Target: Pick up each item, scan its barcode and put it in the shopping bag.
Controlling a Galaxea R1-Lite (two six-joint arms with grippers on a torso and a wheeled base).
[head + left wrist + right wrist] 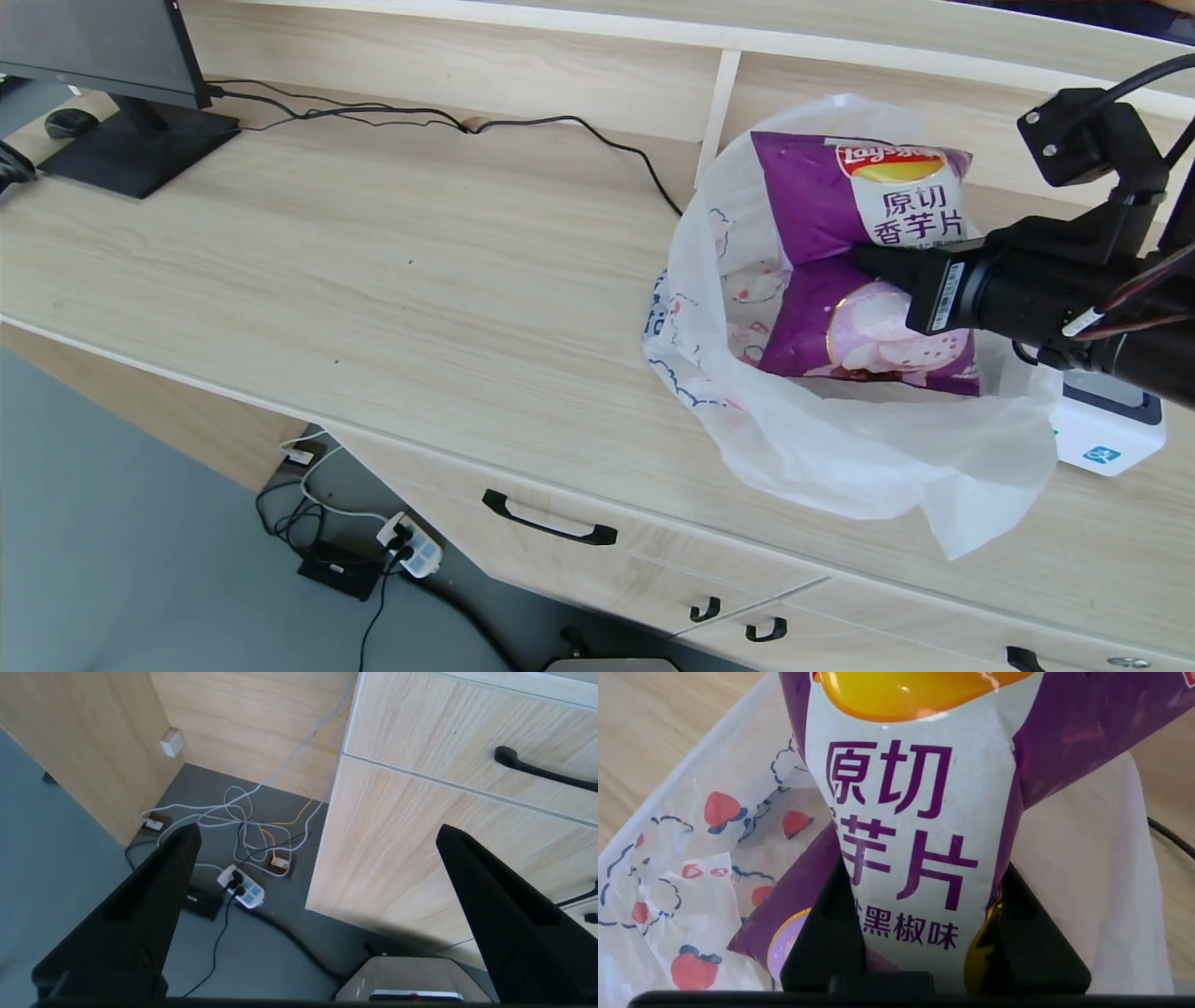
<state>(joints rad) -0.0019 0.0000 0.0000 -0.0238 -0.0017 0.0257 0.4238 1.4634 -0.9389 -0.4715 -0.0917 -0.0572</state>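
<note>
A purple and white chip bag (845, 252) stands upright inside the open white shopping bag (840, 448) on the counter's right side. My right gripper (873, 261) comes in from the right and is shut on the chip bag's middle, pinching it. In the right wrist view the chip bag (915, 840) sits squeezed between the dark fingers (827, 938), with the shopping bag's strawberry-printed plastic (701, 849) around it. My left gripper (313, 915) hangs open below the counter, over the floor, holding nothing.
A white scanner box (1111, 429) sits right of the shopping bag. A monitor base (140, 140) and black cable (560, 121) lie at the back left. Drawer fronts with black handles (549, 523) line the counter's front; cables and a power strip (245, 891) lie on the floor.
</note>
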